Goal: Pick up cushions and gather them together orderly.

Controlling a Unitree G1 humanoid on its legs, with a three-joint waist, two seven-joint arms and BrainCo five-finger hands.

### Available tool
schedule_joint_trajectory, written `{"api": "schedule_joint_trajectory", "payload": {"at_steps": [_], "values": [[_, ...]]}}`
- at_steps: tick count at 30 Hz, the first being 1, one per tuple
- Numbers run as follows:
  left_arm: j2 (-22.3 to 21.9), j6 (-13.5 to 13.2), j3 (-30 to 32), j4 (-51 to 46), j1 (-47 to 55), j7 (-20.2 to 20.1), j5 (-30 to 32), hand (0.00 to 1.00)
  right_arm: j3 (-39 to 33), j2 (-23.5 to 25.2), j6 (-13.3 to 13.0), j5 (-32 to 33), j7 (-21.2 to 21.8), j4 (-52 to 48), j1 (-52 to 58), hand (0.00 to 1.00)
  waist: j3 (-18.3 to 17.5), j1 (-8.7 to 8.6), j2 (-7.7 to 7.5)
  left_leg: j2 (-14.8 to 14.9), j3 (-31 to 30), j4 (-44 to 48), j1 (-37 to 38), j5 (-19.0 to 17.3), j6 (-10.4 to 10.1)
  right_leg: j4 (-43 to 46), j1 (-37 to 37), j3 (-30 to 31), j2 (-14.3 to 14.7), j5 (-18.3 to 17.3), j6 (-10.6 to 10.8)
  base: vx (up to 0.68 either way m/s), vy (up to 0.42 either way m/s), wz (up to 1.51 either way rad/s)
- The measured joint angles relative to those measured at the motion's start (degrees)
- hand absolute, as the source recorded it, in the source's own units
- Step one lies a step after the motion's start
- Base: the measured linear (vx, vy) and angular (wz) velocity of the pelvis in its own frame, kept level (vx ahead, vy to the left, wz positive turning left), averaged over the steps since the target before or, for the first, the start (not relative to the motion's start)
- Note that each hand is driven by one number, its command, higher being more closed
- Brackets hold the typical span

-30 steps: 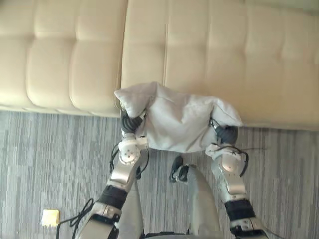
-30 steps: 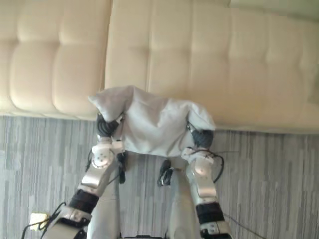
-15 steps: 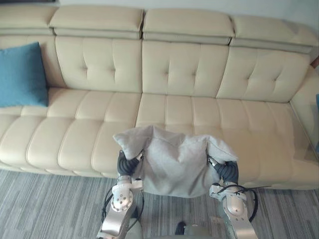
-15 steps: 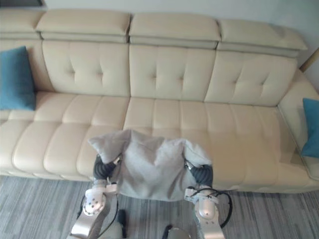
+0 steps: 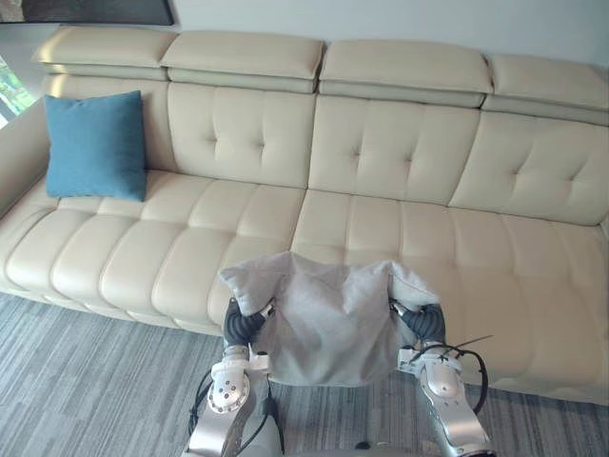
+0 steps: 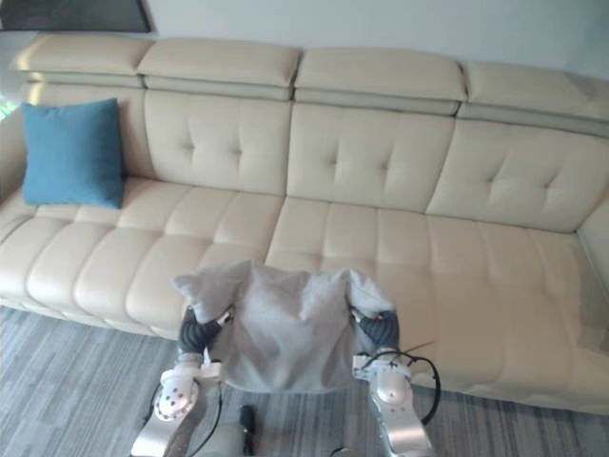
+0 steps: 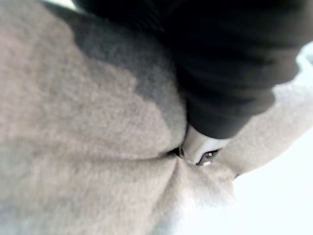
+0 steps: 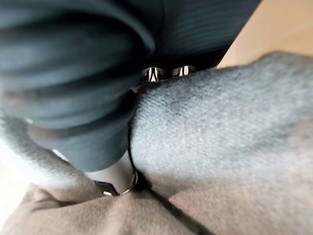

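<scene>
A cream tufted sofa (image 5: 400,228) runs across your head view, with a pale wall (image 5: 381,21) behind it and grey striped carpet (image 5: 86,381) in front. A dark frame (image 5: 86,9) hangs on the wall at eleven o'clock. A blue cushion (image 5: 95,145) leans upright against the sofa's backrest at ten o'clock, on the seat at that end.

The grey cushion (image 5: 328,319) is off the sofa, held up between your two hands at six o'clock, over the seat's front edge. The left hand (image 5: 240,326) presses into its nine o'clock side under a floppy corner. The right hand (image 5: 426,324) presses into its three o'clock side.

In each wrist view the dark ribbed cover sinks into the grey fabric, which folds around it. You cannot tell whether either hand is clasped on the cloth or flat against it. The two cushions lie well apart.
</scene>
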Motion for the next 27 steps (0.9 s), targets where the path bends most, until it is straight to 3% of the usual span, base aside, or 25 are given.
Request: {"api": "schedule_joint_trajectory", "payload": {"at_steps": [2,4,6,7,8,9,10,12,13,14,16,17,18,20,23,25,27], "values": [[-0.03,0.01,-0.02,0.01,-0.04,0.00,-0.64,1.00,-0.11,0.30,0.81,-0.02,-0.28,0.18,-1.28,1.00,-0.05,0.08,-0.32,-1.96,0.57,-1.85,-0.02,1.73,0.49,-1.89,-0.14,-0.56,-1.49,1.55,0.99,0.06,0.138,0.12],[-0.07,0.08,-0.73,0.03,-0.04,-0.06,-1.06,1.00,-0.84,0.26,0.87,-0.05,-0.31,0.72,-1.58,1.00,0.03,0.04,-0.44,-4.25,0.88,-0.41,-0.01,-0.40,1.38,-0.01,-0.30,-0.96,-4.25,1.04,0.68,0.08,0.188,0.04],[-0.22,0.11,-1.68,0.48,-0.07,-0.46,-1.08,1.00,-1.82,0.33,1.27,-0.02,-0.31,3.08,-1.96,1.00,0.33,-0.27,0.07,-5.31,1.61,2.29,1.09,-3.56,2.70,15.48,-5.55,1.18,-8.62,1.07,-0.29,0.10,0.259,-0.02],[0.23,0.11,-1.77,0.61,-0.05,-1.01,-1.08,1.00,-1.82,0.60,1.47,-0.02,-0.31,3.93,-1.78,1.00,0.78,-0.62,-0.58,-6.28,1.70,2.65,2.63,-4.52,3.29,22.16,-7.63,2.67,-10.64,1.85,-3.24,0.13,0.262,0.01],[1.13,0.13,-1.71,0.65,-0.04,-1.21,-1.07,1.00,-1.81,1.41,1.62,-0.02,-0.28,5.27,-1.76,1.00,1.38,-1.04,-1.40,-7.22,1.67,2.67,5.32,-5.90,4.05,31.49,-11.68,7.22,-11.93,5.23,-7.46,0.13,0.195,0.02],[1.68,0.12,-1.65,0.68,-0.04,-1.21,-1.03,1.00,-1.73,1.93,1.63,-0.01,-0.26,5.70,-1.76,1.00,1.65,-1.42,-1.20,-7.24,1.71,2.63,6.10,-6.39,3.99,34.11,-13.22,9.49,-11.51,5.05,-6.80,0.17,0.177,0.01],[2.41,0.12,-1.22,0.71,-0.15,-1.21,-1.03,1.00,-1.38,2.64,1.61,-0.02,-0.25,5.93,-1.86,1.00,1.59,-2.15,-1.42,-7.14,1.27,2.09,7.01,-6.89,4.35,36.49,-15.72,11.60,-9.46,2.24,-5.09,0.17,0.131,0.03],[2.73,0.12,-0.65,0.72,-0.43,-1.20,-1.03,1.00,-0.79,2.96,1.59,0.04,-0.19,5.93,-1.94,1.00,1.91,-2.54,-1.47,-7.28,1.03,-0.28,9.19,-6.91,4.35,32.19,-18.25,11.51,-4.85,-0.96,-3.07,0.20,0.117,0.03],[2.72,0.12,-0.65,0.72,-0.55,-1.20,-1.02,1.00,-0.77,2.85,1.59,0.06,-0.19,5.92,-1.95,1.00,1.97,-2.61,-1.49,-7.50,0.84,-0.75,9.56,-6.89,4.33,30.70,-18.64,11.21,-4.07,-1.27,-2.91,0.19,0.073,0.13],[2.72,0.20,-0.81,0.73,-0.96,-1.23,-1.00,1.00,-0.78,2.36,1.59,0.13,-0.19,5.90,-1.96,1.00,2.16,-2.82,-1.55,-8.13,0.43,-1.97,10.54,-6.61,3.85,25.01,-19.40,11.18,-1.39,-1.44,-2.15,0.22,0.039,0.24],[2.75,0.30,-1.48,0.79,-1.67,-1.32,-0.95,1.00,-0.86,2.01,1.58,0.16,-0.25,5.49,-1.84,1.00,1.86,-3.69,-2.08,-9.58,-1.04,-1.95,11.12,-6.43,3.72,13.04,-18.88,13.49,2.99,1.65,-0.99,0.29,0.004,0.49],[2.77,0.31,-1.74,0.85,-1.95,-1.32,-0.95,1.00,-1.03,1.94,1.58,0.16,-0.26,5.19,-1.68,1.00,1.84,-4.00,-2.40,-10.28,-1.61,-1.72,11.04,-6.57,3.51,11.26,-18.81,14.63,3.31,3.05,-1.75,0.31,-0.062,0.89],[2.29,0.41,-2.84,1.20,-2.82,-1.49,-0.90,1.00,-2.43,1.74,1.54,0.27,-0.27,4.21,-0.94,1.00,1.94,-4.46,-2.76,-12.20,-3.79,-1.21,11.33,-7.35,3.30,8.56,-18.19,17.35,3.72,7.36,-5.20,0.33,-0.082,0.75],[0.88,0.62,-4.24,1.76,-3.09,-1.80,-0.92,1.00,-4.11,1.46,1.58,1.31,-0.26,3.94,-0.25,1.00,1.80,-3.87,0.41,-10.06,-5.84,0.95,10.91,-9.22,1.35,6.85,-15.75,14.89,4.86,6.87,-5.12,0.35,-0.080,0.56],[0.47,0.46,-4.20,1.75,-3.43,-2.58,-0.95,1.00,-4.64,2.06,1.91,1.88,-0.19,0.89,2.00,1.00,2.06,-2.85,0.91,-5.93,-5.53,10.46,8.60,-12.85,-1.14,4.19,-11.50,12.62,7.58,6.20,-6.11,0.28,-0.125,0.25],[0.15,0.48,-4.13,1.64,-2.84,-2.83,-0.97,1.00,-4.68,2.09,1.97,2.39,-0.21,-4.49,4.88,1.00,2.19,-2.54,0.71,-3.93,-4.16,21.99,5.25,-12.96,-1.17,3.17,-8.44,12.88,8.28,5.39,-7.15,0.21,-0.065,0.02],[0.09,0.48,-3.63,0.61,-1.43,-3.51,-0.99,1.00,-4.73,2.20,1.82,2.56,-0.24,-8.55,5.51,1.00,2.11,-2.22,0.53,-1.47,-2.14,28.64,2.46,-14.91,0.65,3.50,-6.90,14.60,8.55,3.57,-7.26,0.13,0.029,-0.35]]}}
